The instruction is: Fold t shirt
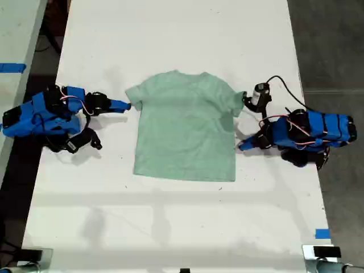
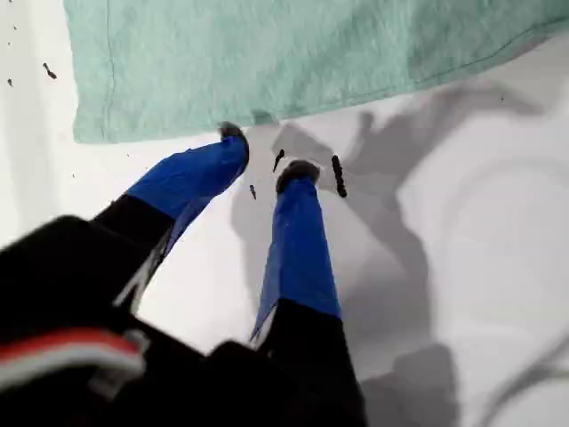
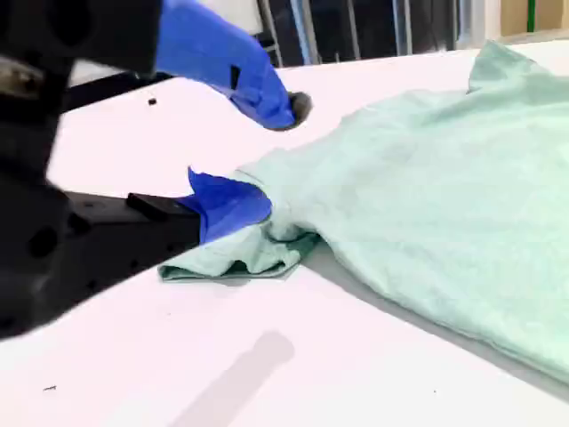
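Note:
The pale mint-green t shirt point(image 1: 186, 128) lies flat, face up, in the middle of the white table point(image 1: 170, 34). My first gripper point(image 1: 242, 146) is on the exterior view's right, beside the shirt's side edge. In the first wrist view my first gripper point(image 2: 265, 151) is part open on the table, one fingertip point(image 2: 233, 133) touching the t shirt's point(image 2: 293, 53) hem edge. My second gripper point(image 1: 126, 106) is at the sleeve on the exterior view's left. In the second wrist view my second gripper point(image 3: 274, 158) is part open, its lower finger point(image 3: 227, 206) pressed into the bunched sleeve point(image 3: 240, 253).
A small cylinder on a black cable point(image 1: 260, 94) is mounted on my first arm, by the sleeve on the exterior view's right. Blue tape marks point(image 1: 322, 233) sit near that side's table edge. Dark floor borders both long sides. Black specks point(image 2: 338, 175) dot the table by my first gripper.

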`<move>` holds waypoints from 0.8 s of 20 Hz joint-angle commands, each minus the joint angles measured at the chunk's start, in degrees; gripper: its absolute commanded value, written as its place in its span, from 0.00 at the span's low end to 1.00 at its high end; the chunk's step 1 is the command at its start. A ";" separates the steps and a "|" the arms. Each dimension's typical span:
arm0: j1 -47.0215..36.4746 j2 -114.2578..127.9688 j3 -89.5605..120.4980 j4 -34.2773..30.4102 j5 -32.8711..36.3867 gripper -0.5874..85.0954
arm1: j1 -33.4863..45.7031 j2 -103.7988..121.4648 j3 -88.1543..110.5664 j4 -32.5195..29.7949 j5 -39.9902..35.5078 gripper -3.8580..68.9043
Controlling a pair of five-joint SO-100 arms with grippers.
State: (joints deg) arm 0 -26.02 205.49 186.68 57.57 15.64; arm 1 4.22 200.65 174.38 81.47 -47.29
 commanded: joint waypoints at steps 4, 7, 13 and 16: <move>-9.84 0.97 2.46 -0.26 -33.49 0.38 | 2.37 0.35 2.55 -2.37 42.54 0.19; -7.29 0.62 2.46 -0.09 -35.33 0.49 | -4.48 0.44 2.99 -3.52 60.73 0.14; -10.28 1.05 2.46 -4.66 -18.19 0.01 | 19.07 -33.93 -32.17 -3.69 22.50 0.26; -15.03 1.05 1.05 -18.37 4.75 0.07 | 31.73 -67.32 -60.73 1.49 10.37 0.38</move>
State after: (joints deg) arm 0 -37.88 206.02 186.68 46.14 6.94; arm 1 29.00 155.92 135.18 81.21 -29.53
